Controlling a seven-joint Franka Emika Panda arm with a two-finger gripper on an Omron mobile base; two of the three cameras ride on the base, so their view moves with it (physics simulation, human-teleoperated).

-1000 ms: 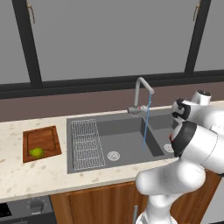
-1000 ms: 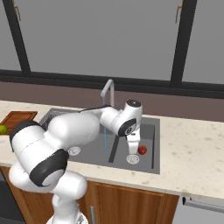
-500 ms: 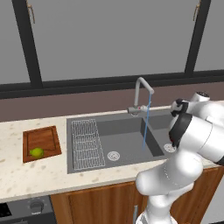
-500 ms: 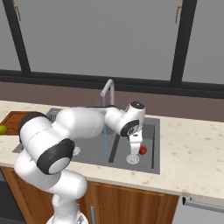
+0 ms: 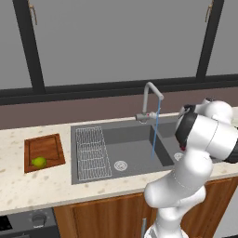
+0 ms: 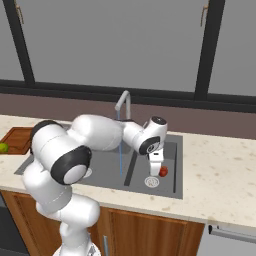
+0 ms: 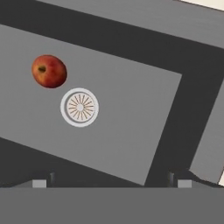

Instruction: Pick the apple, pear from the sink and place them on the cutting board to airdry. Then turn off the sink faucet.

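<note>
The gripper [image 6: 156, 169] hangs above the sink's [image 6: 172, 182] smaller side compartment, well clear of its floor; its two tips sit far apart at the hand view's bottom edge, jaws wide and empty. The apple [image 7: 49, 71] lies at ten o'clock in the hand view, just beside the round drain [image 7: 79, 107]. Farther off, the pear [image 5: 39, 162] rests on the cutting board [image 5: 44, 145], and water [image 5: 155, 130] streams from the sink faucet [image 5: 149, 100].

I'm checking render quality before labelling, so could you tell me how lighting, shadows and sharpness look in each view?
Left base view: flat, even light, no glare, the pear soft-edged on the cutting board. Right base view: mild blur, the apple small beside the gripper. Hand view: sharpest, the apple shaded but casting no clear shadow.
</note>
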